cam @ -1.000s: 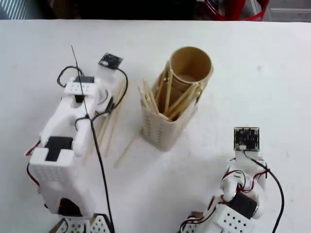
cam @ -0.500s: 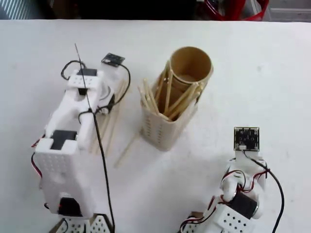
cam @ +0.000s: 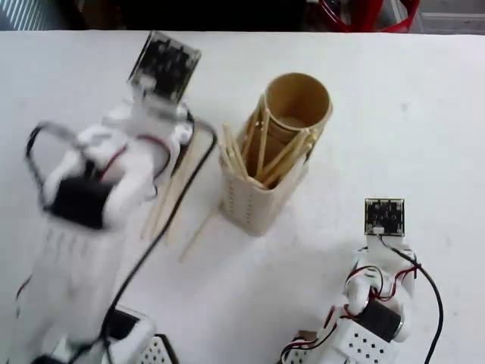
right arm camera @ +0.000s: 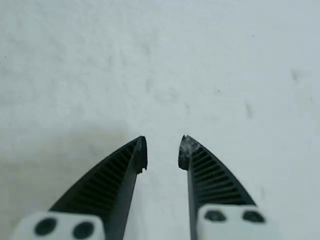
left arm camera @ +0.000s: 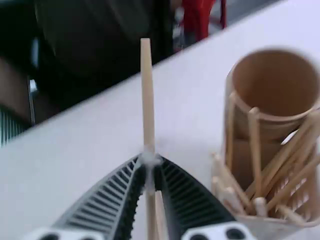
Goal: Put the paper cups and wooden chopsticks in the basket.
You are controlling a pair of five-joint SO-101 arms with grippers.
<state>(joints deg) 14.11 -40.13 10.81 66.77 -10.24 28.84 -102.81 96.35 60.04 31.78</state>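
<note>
Basket: white perforated basket (cam: 250, 205) stands upright near the middle of the bench (cam: 394, 114), between the two arms.
Basket contents, cups: paper cup (cam: 297, 102) sits in the far part of the basket, mouth up, rim well above the basket wall. One opening counted. A second rim line lower on its wall may be another cup nested under it; I cannot tell for sure.
Basket contents, sticks: wooden chopsticks in the basket (cam: 261, 148) lean at mixed angles against the cup, some crossing. Roughly eight to ten; they overlap too much for an exact count.
Loose sticks: chopsticks on the bench (cam: 168, 203) lie beside the left arm, just beside the basket. At least three counted, one of them (cam: 198, 233) lying apart with its end near the basket's foot. The arm covers part of the group.
Left end effector (left arm camera: 148, 167): closed on one held chopstick (left arm camera: 146, 95), pinched between the ribbed fingers (left arm camera: 177, 190). The stick juts straight out past the tips, and its far end shows against the dark room beyond the bench edge. Cup and basket sit near, off to one side.
Right end effector (right arm camera: 162, 150): open, a clear gap between the tips, holding nothing, over bare bench.
Right arm (cam: 379, 296): at the near edge, well apart from the basket.
</note>
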